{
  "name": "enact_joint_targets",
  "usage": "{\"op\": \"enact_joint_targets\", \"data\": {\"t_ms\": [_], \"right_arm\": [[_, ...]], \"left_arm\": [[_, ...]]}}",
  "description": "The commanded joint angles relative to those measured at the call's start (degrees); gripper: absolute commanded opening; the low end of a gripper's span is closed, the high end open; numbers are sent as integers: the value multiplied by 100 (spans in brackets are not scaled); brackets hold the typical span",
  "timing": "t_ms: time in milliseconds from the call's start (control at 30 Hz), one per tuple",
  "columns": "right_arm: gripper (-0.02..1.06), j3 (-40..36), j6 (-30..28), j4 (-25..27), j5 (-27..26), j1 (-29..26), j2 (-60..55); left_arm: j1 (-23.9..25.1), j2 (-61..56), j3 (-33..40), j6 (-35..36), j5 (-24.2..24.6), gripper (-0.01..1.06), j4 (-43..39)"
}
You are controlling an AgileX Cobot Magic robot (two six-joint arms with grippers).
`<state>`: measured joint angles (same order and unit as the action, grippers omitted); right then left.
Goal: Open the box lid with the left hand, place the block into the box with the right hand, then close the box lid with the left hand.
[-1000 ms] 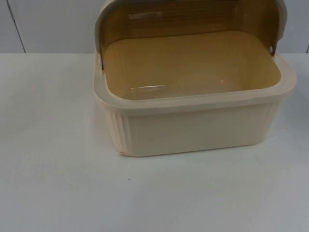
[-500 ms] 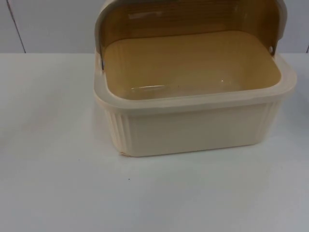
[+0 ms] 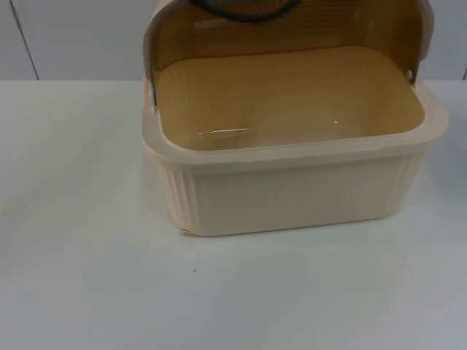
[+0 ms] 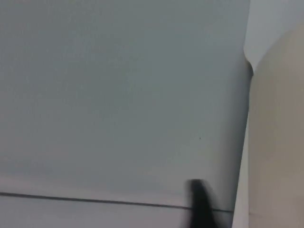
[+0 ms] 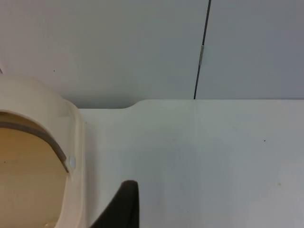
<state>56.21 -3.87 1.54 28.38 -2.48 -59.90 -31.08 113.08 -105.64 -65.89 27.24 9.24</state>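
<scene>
We note a dark loop newly above the raised lid (image 3: 284,29) of the empty box (image 3: 292,193) on the surface (image 3: 87,277); block placement pending, claw states indeterminable.

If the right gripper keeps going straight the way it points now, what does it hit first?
Probably the bare white table top, with the grey partition wall beyond it. The cream plastic box with its raised lid sits just beside that line, though depth is unclear.

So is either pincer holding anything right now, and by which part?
Cannot be told. No block is seen; a fingertip of the left pincer shows beside the box, and one of the right pincer beside its open lid.
</scene>
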Motion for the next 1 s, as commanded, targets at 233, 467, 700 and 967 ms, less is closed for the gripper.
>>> {"op": "enact_joint_targets", "data": {"t_ms": [233, 467, 700, 967], "right_arm": [[101, 26, 3, 26, 24, -21, 13], [101, 26, 3, 26, 38, -21, 13], [101, 26, 3, 26, 38, -21, 13], [101, 26, 3, 26, 38, -21, 13]], "left_arm": [[326, 111, -223, -860, 475, 0, 1692], [617, 329, -553, -1334, 1596, 0, 2676], [644, 411, -553, -1388, 1710, 0, 2937], [644, 529, -553, -1432, 1701, 0, 3054]]}}
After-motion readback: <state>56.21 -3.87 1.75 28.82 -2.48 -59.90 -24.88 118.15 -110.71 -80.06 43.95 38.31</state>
